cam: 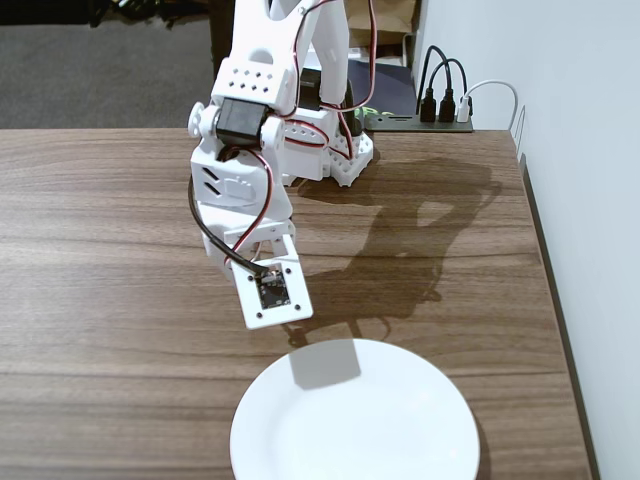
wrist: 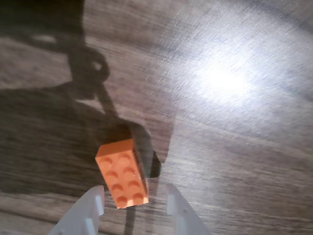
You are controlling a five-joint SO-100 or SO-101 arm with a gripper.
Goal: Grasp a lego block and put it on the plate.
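The wood-grain bench [cam: 100, 250] abuts a white wall [cam: 580, 150]; a power strip [cam: 420, 120] sits behind it. The white plate [cam: 355, 425] at the near edge holds nothing. The arm leans forward and down. In the wrist view, the hand [wrist: 134, 200] is open, its fingers [wrist: 95, 205] flanking the orange lego block [wrist: 122, 173] on the bench, without gripping it.

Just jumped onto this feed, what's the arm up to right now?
The arm is bent down over the wooden table, going for the orange lego block. In the wrist view the gripper is open, its two white fingers on either side of the block's near end, not visibly touching it. The block lies flat on the table, studs up. In the fixed view the white plate sits empty just in front of the arm, which hides the block.
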